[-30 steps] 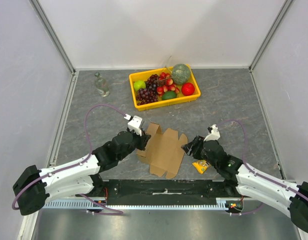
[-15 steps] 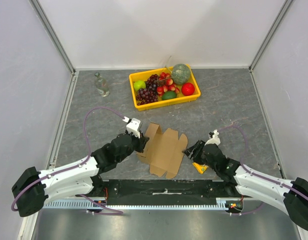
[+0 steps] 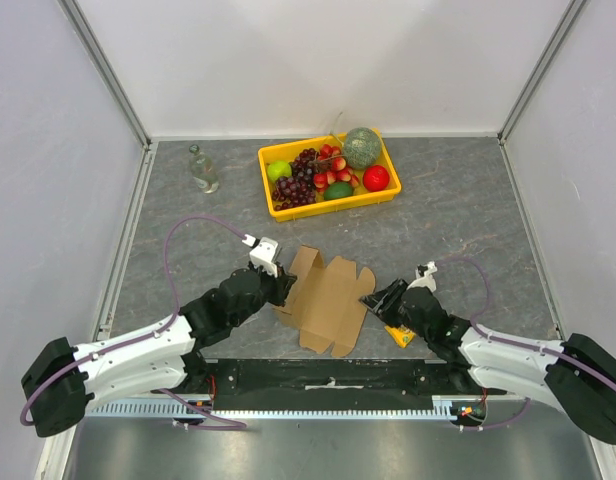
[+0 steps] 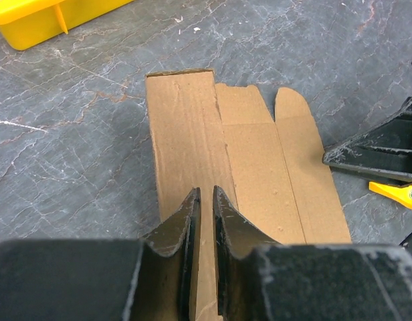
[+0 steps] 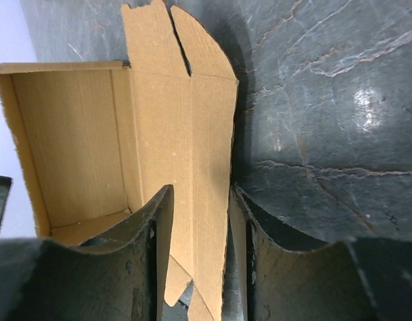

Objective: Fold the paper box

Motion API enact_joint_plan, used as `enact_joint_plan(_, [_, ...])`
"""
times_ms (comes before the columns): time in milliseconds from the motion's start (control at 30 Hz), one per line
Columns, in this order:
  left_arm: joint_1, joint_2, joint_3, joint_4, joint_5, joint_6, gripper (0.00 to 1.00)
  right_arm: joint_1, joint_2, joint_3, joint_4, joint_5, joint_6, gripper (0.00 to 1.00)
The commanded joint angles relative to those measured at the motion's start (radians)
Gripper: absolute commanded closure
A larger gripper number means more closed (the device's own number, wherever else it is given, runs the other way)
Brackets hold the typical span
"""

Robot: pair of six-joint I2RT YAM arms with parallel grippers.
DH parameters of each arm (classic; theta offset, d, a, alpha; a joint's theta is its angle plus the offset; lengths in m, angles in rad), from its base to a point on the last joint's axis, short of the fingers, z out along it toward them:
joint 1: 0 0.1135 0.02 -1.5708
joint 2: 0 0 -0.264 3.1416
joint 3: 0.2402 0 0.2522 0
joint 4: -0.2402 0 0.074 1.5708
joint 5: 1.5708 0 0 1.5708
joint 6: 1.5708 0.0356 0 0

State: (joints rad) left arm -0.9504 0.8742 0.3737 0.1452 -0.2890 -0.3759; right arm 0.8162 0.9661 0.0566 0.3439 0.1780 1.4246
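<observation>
The paper box [image 3: 328, 300] is a brown die-cut cardboard sheet lying near the front middle of the table, partly folded. Its left panel [image 4: 182, 134] stands raised. My left gripper [image 3: 285, 287] is at the box's left edge; in the left wrist view the gripper [image 4: 206, 192] is shut on that raised panel. My right gripper [image 3: 371, 298] is at the box's right edge. In the right wrist view the gripper [image 5: 199, 194] is open, with the box's right panel [image 5: 209, 134] lying between the fingers.
A small yellow candy packet [image 3: 401, 333] lies under my right arm, just right of the box. A yellow tray [image 3: 328, 206] of fruit stands at the back middle. A clear bottle [image 3: 201, 168] stands at the back left.
My right gripper has moved left and down to the box's right edge. My left gripper has stayed on the left panel and barely shifted.
</observation>
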Motion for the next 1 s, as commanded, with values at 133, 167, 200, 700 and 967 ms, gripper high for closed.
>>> enact_joint_plan(133, [-0.002,-0.017,-0.018,0.007,-0.036,-0.037,0.82,0.005,-0.101,-0.156,0.021,0.106,0.108,0.60])
enact_joint_plan(167, [-0.004,-0.015,-0.019,0.008,-0.036,-0.040,0.82,0.005,-0.105,-0.158,0.021,0.107,0.108,0.62])
enact_joint_plan(200, [-0.004,-0.015,-0.019,0.008,-0.036,-0.040,0.82,0.005,-0.107,-0.159,0.017,0.112,0.106,0.62])
enact_joint_plan(700, [-0.002,-0.026,-0.032,0.013,-0.045,-0.037,0.82,0.005,0.166,-0.143,0.220,0.071,0.079,0.67])
enact_joint_plan(967, [-0.004,-0.027,-0.035,0.011,-0.052,-0.034,0.82,0.005,0.302,-0.133,0.363,0.049,0.074,0.73])
